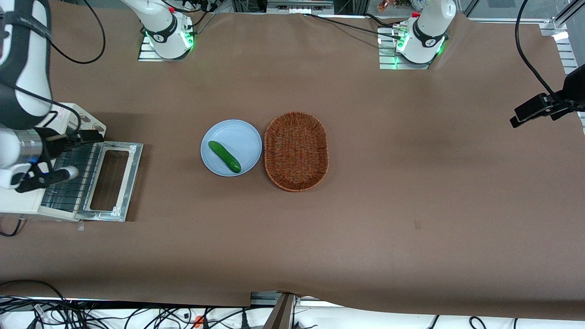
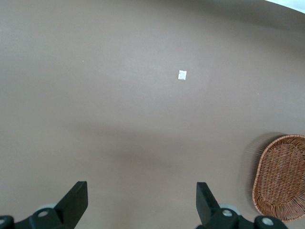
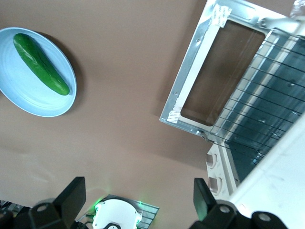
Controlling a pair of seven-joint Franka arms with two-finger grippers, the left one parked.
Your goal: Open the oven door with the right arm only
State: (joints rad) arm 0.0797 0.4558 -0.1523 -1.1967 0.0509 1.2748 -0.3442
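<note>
Oven door (image 1: 115,181): lay fully open, flat over tabletop (image 1: 365,219) (rack (image 1: 73,176) slid out). Gripper (image 3: 138,198): above oven, fingers spread wide, holding nothing.

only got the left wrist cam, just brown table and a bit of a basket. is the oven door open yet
observer: Yes. The front view shows the oven door folded right down, toward the middle of the table, with the wire rack exposed.
operator: wheres the gripper
observer: The gripper hangs above the oven's open mouth with its fingers apart, holding nothing.
operator: anything close to the door
observer: A blue plate with a cucumber on it lies between your basket and the door, well apart from the door.
</note>
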